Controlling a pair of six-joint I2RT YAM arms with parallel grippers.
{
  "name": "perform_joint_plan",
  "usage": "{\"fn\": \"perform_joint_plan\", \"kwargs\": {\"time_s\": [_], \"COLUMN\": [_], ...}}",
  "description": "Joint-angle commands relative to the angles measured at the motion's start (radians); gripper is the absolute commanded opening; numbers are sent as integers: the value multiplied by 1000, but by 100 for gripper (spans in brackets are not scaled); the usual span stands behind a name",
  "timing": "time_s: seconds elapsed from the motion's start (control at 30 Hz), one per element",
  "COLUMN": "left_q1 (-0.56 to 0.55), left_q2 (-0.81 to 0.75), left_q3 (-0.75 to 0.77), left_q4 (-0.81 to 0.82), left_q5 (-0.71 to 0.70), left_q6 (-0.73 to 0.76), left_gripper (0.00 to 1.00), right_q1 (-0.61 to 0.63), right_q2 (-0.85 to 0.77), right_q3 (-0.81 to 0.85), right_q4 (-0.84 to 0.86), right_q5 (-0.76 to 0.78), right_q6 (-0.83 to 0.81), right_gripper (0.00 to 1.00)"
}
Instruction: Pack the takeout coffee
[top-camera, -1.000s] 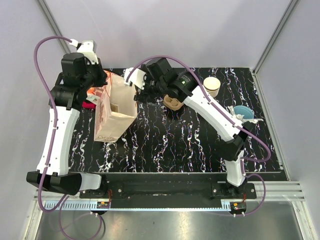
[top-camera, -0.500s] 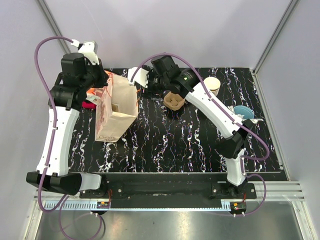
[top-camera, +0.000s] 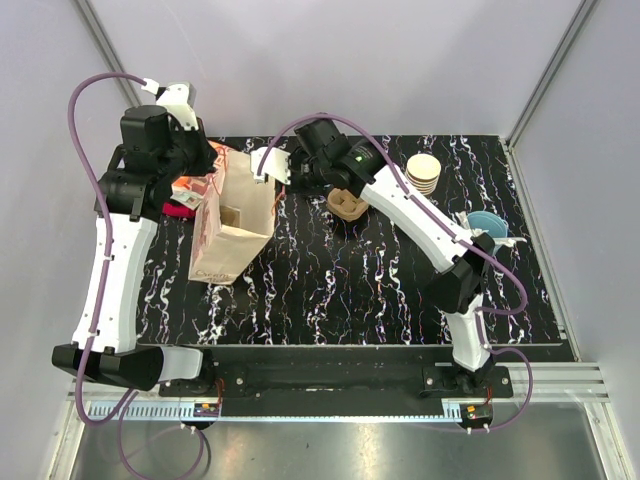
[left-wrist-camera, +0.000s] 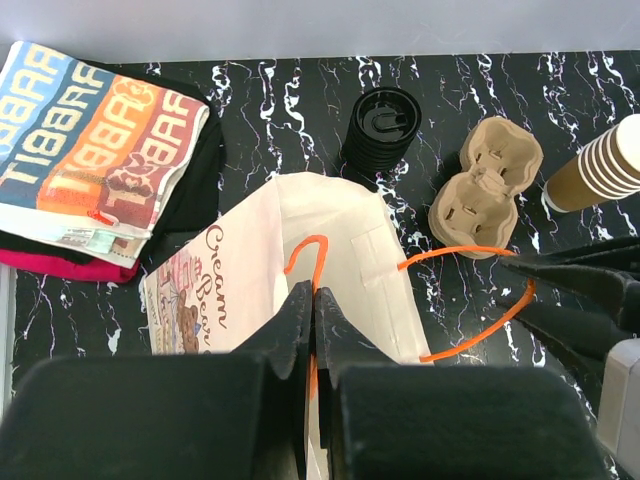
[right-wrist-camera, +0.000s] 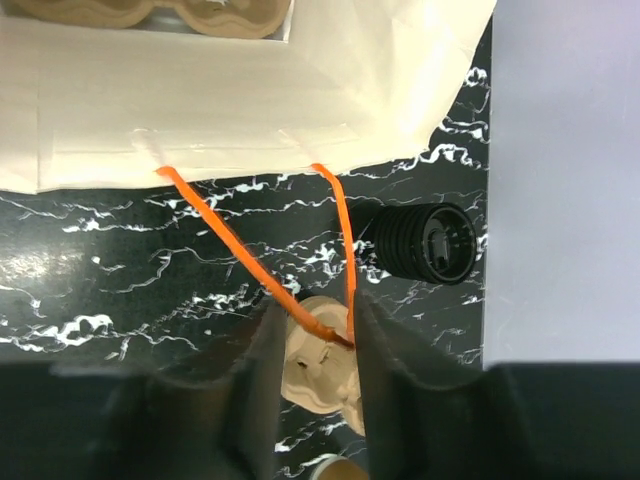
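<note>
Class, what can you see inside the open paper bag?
The paper bag shows pale inner walls and, in the top view, a brown shape low down, too unclear to name. The left hand, shut on its orange handle, hides the near part.

The left arm (top-camera: 120, 260) stands tall, elbow bent inward, with the left gripper (left-wrist-camera: 314, 292) pinched tight on 1 orange handle (left-wrist-camera: 308, 250). The right arm (top-camera: 420, 215) stretches forward and leftward. The 2 fingers of the right gripper (right-wrist-camera: 320, 305) stand partly apart around the other orange handle (right-wrist-camera: 250, 265).
</note>
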Motion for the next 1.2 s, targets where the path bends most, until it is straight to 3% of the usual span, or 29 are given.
{"fn": "perform_joint_plan", "kwargs": {"time_s": [0.0, 0.1, 0.57, 0.67, 0.7, 0.8, 0.87, 0.93, 1.0, 1.03, 1.07, 1.1, 1.17], "left_q1": [3, 3, 1, -1, -2, -2, -2, -2, -1, -2, -2, -1, -2], "left_q2": [-26, -21, 66, 42, 34, 46, 49, 40, 36, 34, 34, 32, 23], "left_q3": [42, 45, 274, 162, 62, -30, -24, 11, 38, 65, 74, 85, 97], "left_q4": [29, 26, -16, 18, 30, 41, 40, 47, 52, 53, 53, 52, 53], "left_q5": [26, 23, -6, 12, 14, 13, 11, 26, 36, 43, 48, 54, 78], "left_q6": [10, 19, 87, 76, 69, 67, 67, 70, 75, 73, 73, 73, 72], "left_gripper": [0, 0, 0, 0, 0, 0, 0, 8, 23, 36, 43, 50, 57], "right_q1": [5, 3, 5, 5, 5, 8, 11, 14, 13, 13, 14, 13, 13], "right_q2": [-9, -22, -90, -101, -107, -117, -125, -127, -125, -122, -122, -121, -121], "right_q3": [25, 60, 370, 300, 266, 90, 54, 63, 115, 137, 157, 193, 226], "right_q4": [-4, -46, -102, -116, -117, -94, -87, -88, -102, -109, -116, -129, -139], "right_q5": [-37, -51, -86, -107, -113, -109, -94, -83, -75, -72, -74, -71, -68], "right_q6": [-12, -3, 215, 235, 234, 232, 224, 226, 227, 226, 223, 221, 223], "right_gripper": [13, 0, 0, 0, 0, 1, 2, 4, 14, 23, 34, 53, 60]}}
